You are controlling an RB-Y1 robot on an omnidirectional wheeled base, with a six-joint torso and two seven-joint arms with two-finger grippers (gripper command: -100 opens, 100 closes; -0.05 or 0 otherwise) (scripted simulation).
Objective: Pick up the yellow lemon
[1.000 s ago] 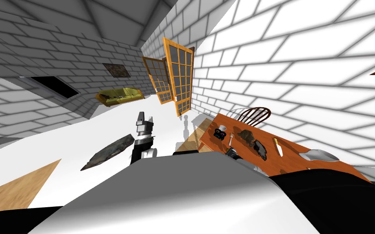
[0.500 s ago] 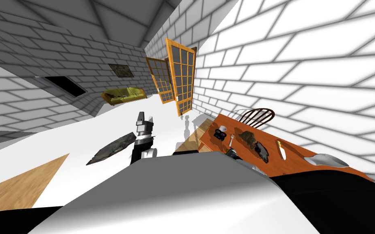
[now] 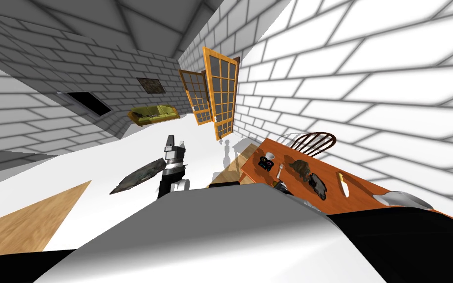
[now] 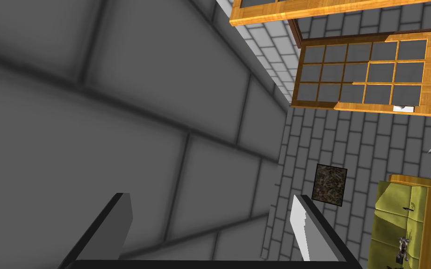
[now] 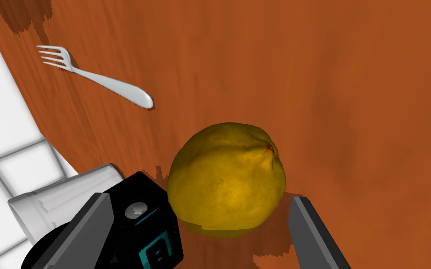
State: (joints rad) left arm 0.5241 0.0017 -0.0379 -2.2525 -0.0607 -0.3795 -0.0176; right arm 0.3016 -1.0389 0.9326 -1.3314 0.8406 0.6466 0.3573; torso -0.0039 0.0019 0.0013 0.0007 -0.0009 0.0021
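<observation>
Yellow lemon (image 5: 226,177) rests on the table (image 5: 350,93), nub end pointing away from the wide-open right end effector (image 5: 199,198).

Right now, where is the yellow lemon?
In the right wrist view, the round yellow lemon sits on the reddish-brown wooden table, between the fingers of the open right hand, beside a black cube.

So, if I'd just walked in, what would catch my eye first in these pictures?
The big yellow lemon grabs you first, sitting on the orange-brown table between the tips of the open right fingers. A silver fork lies beyond it and a black cube sits close beside it. In the head view, orange-framed glass doors stand out against the brick walls near the room's far corner.
</observation>
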